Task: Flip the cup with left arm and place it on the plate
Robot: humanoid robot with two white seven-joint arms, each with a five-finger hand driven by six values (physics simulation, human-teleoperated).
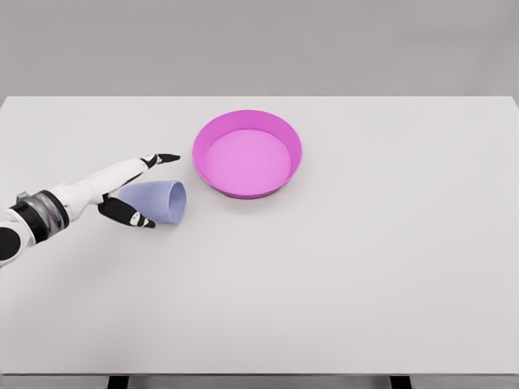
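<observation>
Cup [160, 201] on side mid-left, mouth facing right toward plate [285, 172]; left hand [126, 190] spread open, straddling its closed end, not gripping.

No readable text, labels, brand names, numbers or signs appear anywhere in this view; every visible surface is plain and unmarked.

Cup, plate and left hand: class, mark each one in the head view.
cup [162, 200], head view, on its side wall
plate [246, 120], head view, on its far rim
left hand [122, 190], head view, on the palm
</observation>
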